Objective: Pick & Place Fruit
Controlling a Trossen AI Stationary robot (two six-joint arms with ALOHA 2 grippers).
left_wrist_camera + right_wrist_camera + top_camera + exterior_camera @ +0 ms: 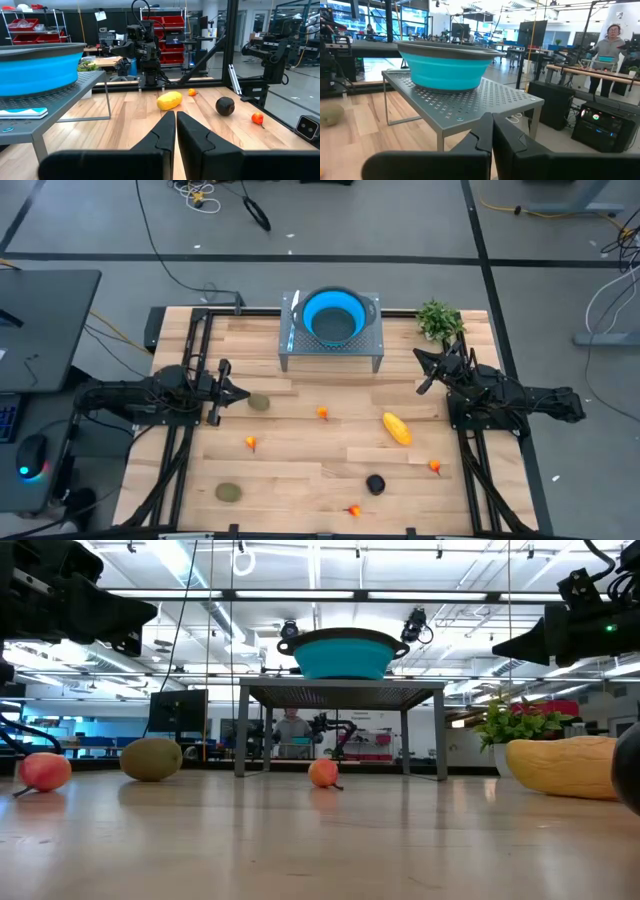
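Note:
Fruit lies loose on the wooden table: a yellow oblong [397, 428] [169, 100], a black round one [375, 484] [225, 106], one olive-green oval [259, 402] [151, 758] just right of my left gripper, and another [228, 492] near the front edge. Tiny orange-red ones [322, 413] [250, 443] [435, 466] are scattered between them. My left gripper [242, 392] [176, 125] is shut and hovers at the table's left. My right gripper [420, 358] [492, 127] is shut at the right, pointing toward the stand.
A blue collapsible bowl [332, 317] [445, 65] sits on a grey perforated metal stand [330, 358] [485, 102] at the table's far middle. A leafy green plant [438, 320] stands at the far right corner. A person [612, 42] stands in the room beyond.

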